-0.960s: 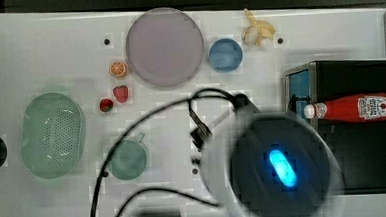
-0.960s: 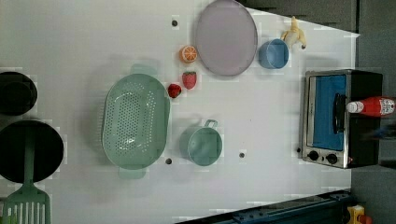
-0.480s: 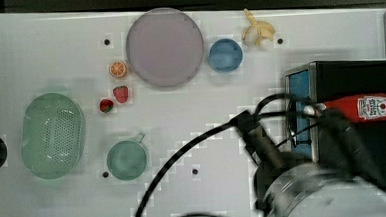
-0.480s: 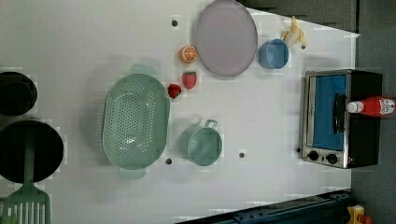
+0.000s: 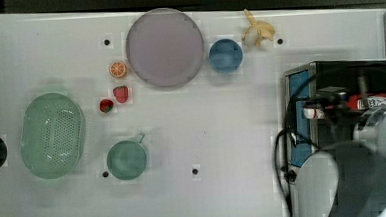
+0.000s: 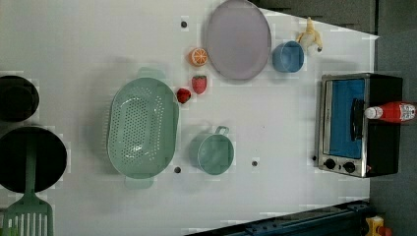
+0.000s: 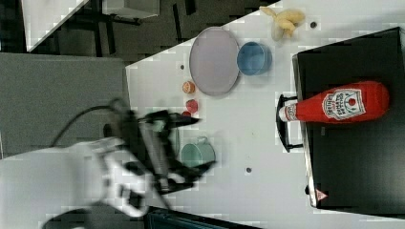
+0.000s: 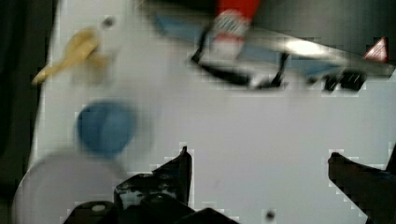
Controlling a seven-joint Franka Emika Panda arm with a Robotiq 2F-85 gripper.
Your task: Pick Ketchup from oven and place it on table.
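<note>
My gripper (image 7: 186, 143) hangs spread wide and empty above the white table (image 7: 258, 143), its dark fingers (image 8: 180, 170) parted in the wrist view. The ketchup (image 7: 336, 109) lies on its side on top of the black oven (image 7: 353, 167), white cap over the door edge by the handle. To grasp well, I judge I should come down over the bottle's middle, fingers either side of its slim width, and close squarely so it cannot roll.

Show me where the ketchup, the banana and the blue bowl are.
ketchup (image 7: 341, 108): right view, on its label.
banana (image 5: 258, 31): top view, on the peeled fruit.
blue bowl (image 6: 287, 56): left view, on its inside.
</note>
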